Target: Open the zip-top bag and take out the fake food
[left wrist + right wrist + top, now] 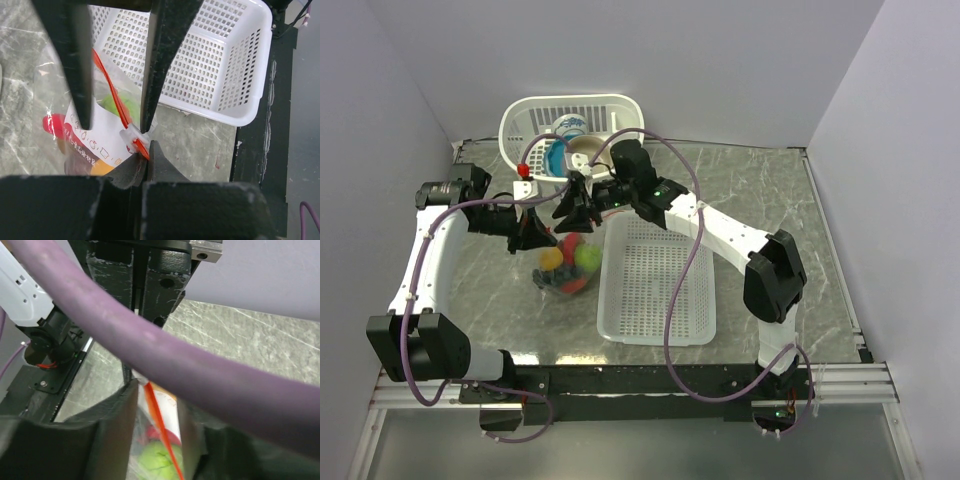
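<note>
The zip-top bag hangs from my left gripper over the marble table, left of a shallow basket. Through it show the fake food: a yellow-orange fruit, a green lime, a red piece and dark grapes. My left gripper is shut on the end of the orange-red zip strip, just past the white slider. My right gripper reaches in from the right, nearly level. Its fingers stand apart on either side of the strip, above the lime.
A shallow white mesh basket sits right of the bag. A taller white basket at the back holds a blue bowl and a beige bowl. A purple cable crosses the right wrist view.
</note>
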Controlling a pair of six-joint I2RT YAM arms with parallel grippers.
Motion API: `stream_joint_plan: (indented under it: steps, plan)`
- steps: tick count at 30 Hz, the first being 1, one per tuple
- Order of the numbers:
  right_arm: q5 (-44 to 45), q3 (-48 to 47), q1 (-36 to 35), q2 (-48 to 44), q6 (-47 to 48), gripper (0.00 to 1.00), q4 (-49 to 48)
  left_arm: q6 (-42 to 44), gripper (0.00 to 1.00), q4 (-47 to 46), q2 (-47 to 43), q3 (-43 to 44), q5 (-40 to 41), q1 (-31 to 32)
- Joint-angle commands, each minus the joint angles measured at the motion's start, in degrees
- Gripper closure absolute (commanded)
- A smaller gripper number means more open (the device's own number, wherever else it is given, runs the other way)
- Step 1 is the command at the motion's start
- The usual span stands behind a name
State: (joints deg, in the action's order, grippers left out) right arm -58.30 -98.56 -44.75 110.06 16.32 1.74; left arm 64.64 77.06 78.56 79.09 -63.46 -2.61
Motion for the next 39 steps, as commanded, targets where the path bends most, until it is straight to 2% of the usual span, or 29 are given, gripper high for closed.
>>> stream_joint_plan:
  steps: [1,8,13,16,17,18,19,21,22,26,29,32,33,34,36,39]
  plan:
    - [1.6,-1.5,-0.2,0.9,-2.0,0.67,-1.0,1.4,0.99,1.8,-1.7,1.3,-1.8,0.5]
    - [2.8,-0.4,0.2,0.4,-2.6,0.76,-1.6,1.8,0.99,1.7,-1.8,0.5,-1.2,0.5]
    - [3.0,2.7,1.9,0.1,-5.8,0.82,-8.2,2.0,0.99,1.8,-2.7,0.3,-1.1,0.5]
    - [3.0,3.4,2.2,0.6,-6.9,0.82,-9.8,1.8,0.99,1.7,-3.4,-0.1,-1.7,0.5]
    - [3.2,3.3,2.2,0.7,-7.0,0.79,-10.0,1.9,0.99,1.8,-3.5,-0.2,-2.3,0.5]
    - [3.8,3.2,2.2,1.0,-7.3,0.69,-10.3,1.9,0.99,1.8,-3.9,-0.3,-2.5,0.5]
    - [4.2,3.4,2.2,1.1,-7.5,0.47,-10.7,1.9,0.99,1.8,-3.9,-0.5,-2.7,0.5]
    - [4.3,4.6,2.3,0.7,-7.3,0.33,-11.8,2.4,0.99,1.8,-4.6,-0.9,-2.8,0.5]
    - [3.6,5.0,2.5,0.5,-7.0,0.03,-11.9,2.6,0.99,1.8,-4.7,-1.2,-2.8,0.5]
    - [-0.7,4.7,4.2,0.6,-5.2,0.0,-8.9,2.8,0.99,1.8,-6.1,-1.5,-2.3,0.6]
    - [-7.8,3.7,6.9,1.9,-10.1,0.0,-9.6,2.8,0.99,1.8,-6.9,-1.2,-2.3,0.6]
    - [-12.8,5.7,9.3,2.4,-22.0,0.0,-20.5,2.6,0.99,1.8,-7.2,-0.3,-2.3,0.6]
    - [-13.1,9.1,9.6,1.2,-25.3,0.0,-29.9,2.5,0.99,1.7,-7.2,-0.1,-2.2,0.7]
    - [-13.3,10.9,9.7,0.6,-30.7,0.0,-34.3,2.7,0.99,1.7,-7.1,0.0,-2.1,0.6]
    - [-14.3,13.2,8.9,-0.6,-33.9,0.0,-40.7,3.8,0.99,1.6,-6.8,-0.3,-2.0,0.6]
    - [-14.8,13.8,7.2,-1.3,-34.1,0.0,-40.3,4.1,0.99,1.7,-5.1,-0.8,-2.4,0.6]
